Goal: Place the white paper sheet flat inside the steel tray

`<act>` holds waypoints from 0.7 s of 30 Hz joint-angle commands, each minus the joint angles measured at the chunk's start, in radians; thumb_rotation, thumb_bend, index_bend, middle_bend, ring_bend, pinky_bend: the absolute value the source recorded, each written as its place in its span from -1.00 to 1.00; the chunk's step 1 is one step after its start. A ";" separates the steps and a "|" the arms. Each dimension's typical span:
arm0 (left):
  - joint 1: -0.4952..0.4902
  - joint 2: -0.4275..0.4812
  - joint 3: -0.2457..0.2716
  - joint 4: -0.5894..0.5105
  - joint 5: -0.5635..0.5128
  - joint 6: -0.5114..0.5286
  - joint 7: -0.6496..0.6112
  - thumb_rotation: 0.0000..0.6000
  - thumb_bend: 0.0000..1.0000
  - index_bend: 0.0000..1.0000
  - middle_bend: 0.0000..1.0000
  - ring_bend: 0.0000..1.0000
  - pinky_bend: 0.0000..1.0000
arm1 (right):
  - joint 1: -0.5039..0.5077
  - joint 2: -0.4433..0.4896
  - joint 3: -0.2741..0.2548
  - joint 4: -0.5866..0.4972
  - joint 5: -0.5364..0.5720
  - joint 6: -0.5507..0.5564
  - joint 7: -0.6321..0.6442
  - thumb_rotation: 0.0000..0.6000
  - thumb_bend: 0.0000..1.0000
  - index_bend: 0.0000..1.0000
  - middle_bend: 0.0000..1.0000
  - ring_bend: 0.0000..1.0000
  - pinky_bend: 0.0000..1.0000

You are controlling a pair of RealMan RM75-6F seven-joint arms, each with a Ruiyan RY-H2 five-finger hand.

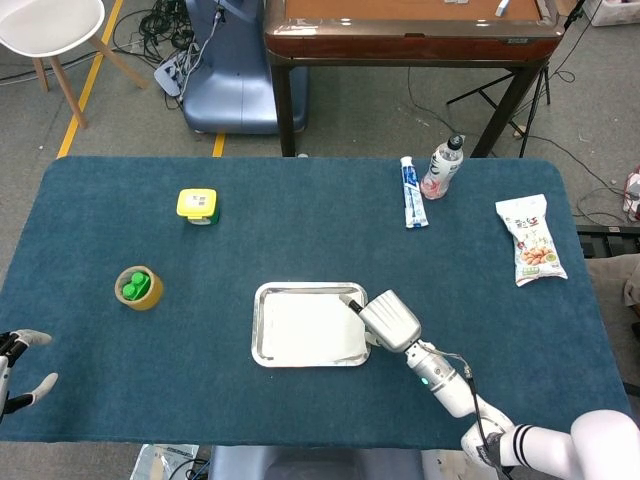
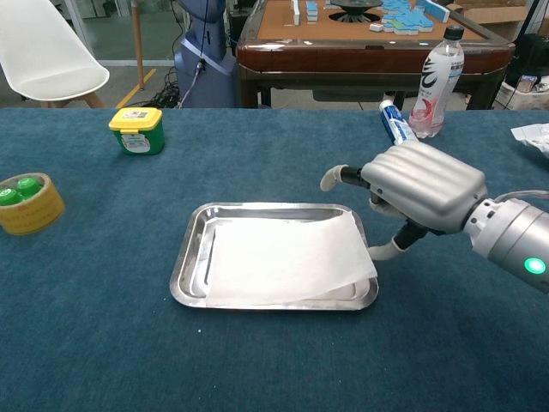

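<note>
The steel tray [image 1: 258, 326] [image 2: 184, 276] sits near the front middle of the blue table. The white paper sheet [image 1: 308, 328] [image 2: 283, 259] lies in it, with its right side raised and its right front corner over the tray's right rim. My right hand [image 1: 390, 320] [image 2: 422, 184] hovers just right of the tray, knuckles up. Its thumb [image 2: 386, 251] is close beside the paper's right edge, and I see nothing held between the fingers. My left hand [image 1: 20, 368] shows only in the head view, at the table's front left corner, with fingers apart and holding nothing.
A yellow-lidded green box [image 1: 198, 205] [image 2: 136, 130] and a tape roll [image 1: 138, 288] [image 2: 27, 204] stand on the left. At the back right are a toothpaste tube [image 1: 412, 195], a water bottle [image 1: 442, 168] [image 2: 437, 81] and a snack bag [image 1: 532, 240]. A brown table stands behind.
</note>
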State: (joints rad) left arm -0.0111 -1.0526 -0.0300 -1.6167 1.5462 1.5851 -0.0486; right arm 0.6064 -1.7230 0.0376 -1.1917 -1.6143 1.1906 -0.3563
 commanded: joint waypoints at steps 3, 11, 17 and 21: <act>-0.001 -0.002 0.001 -0.001 0.002 -0.002 0.004 1.00 -0.62 -0.22 -0.25 -0.41 -0.09 | 0.003 0.049 0.017 -0.091 0.101 -0.108 -0.089 1.00 -1.00 -0.50 1.00 0.99 1.00; 0.000 0.001 -0.001 -0.001 -0.003 -0.001 -0.001 1.00 -0.62 -0.22 -0.25 -0.41 -0.09 | 0.012 0.092 0.046 -0.204 0.207 -0.177 -0.206 1.00 -1.00 -0.50 1.00 0.98 1.00; 0.001 0.003 -0.001 -0.002 -0.003 0.000 -0.004 1.00 -0.62 -0.22 -0.25 -0.41 -0.09 | 0.015 0.125 0.050 -0.265 0.231 -0.181 -0.245 1.00 -1.00 -0.50 1.00 0.98 1.00; 0.001 0.003 -0.002 -0.001 -0.003 0.001 -0.004 1.00 -0.62 -0.22 -0.25 -0.41 -0.09 | 0.015 0.145 0.047 -0.299 0.221 -0.170 -0.235 1.00 -1.00 -0.50 1.00 0.98 1.00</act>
State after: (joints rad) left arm -0.0105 -1.0497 -0.0316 -1.6181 1.5436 1.5861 -0.0524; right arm 0.6210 -1.5835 0.0858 -1.4838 -1.3890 1.0166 -0.5958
